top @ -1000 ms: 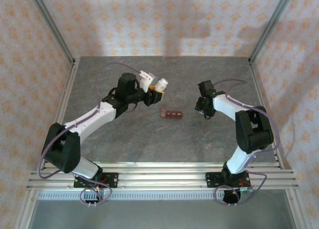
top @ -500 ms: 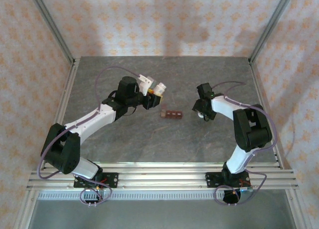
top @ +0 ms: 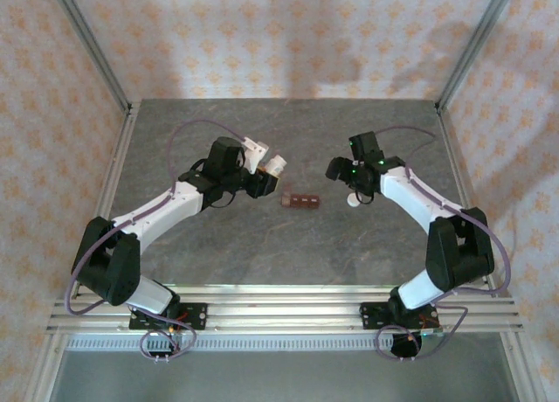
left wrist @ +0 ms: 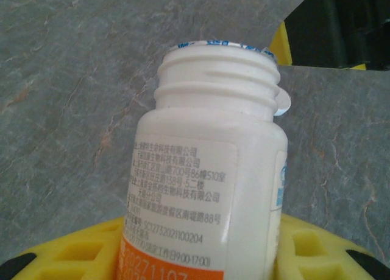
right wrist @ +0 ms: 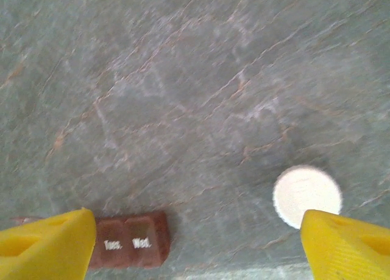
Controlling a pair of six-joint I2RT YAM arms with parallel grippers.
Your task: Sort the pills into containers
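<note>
Overhead first: the containers (top: pixel 300 200), a dark reddish-brown strip, lie flat near the middle of the grey table (top: pixel 262 253). The left gripper (top: pixel 265 171) sits at about 10 o'clock from the strip, jaws clamped on a white bottle (top: pixel 277 164) with its mouth tilted toward 2 o'clock. The right gripper (top: pixel 341 171) is at about 2 o'clock from the strip. A white disc (top: pixel 354 201) lies at 3 o'clock, apart from it.

Left wrist: bottle (left wrist: pixel 207 170) uncapped, threaded neck bare, blue-printed rim at the mouth. The label carries small Chinese print, the code "SC12732021100204" and an orange band below. Yellow fingers (left wrist: pixel 311 249) flank it.

Right wrist: yellow fingertips (right wrist: pixel 49 243) stand wide apart with nothing between them. Containers (right wrist: pixel 131 240) at 7 o'clock, lids reading "Tues." and "Wed."; disc (right wrist: pixel 306 196) at 4 o'clock.
</note>
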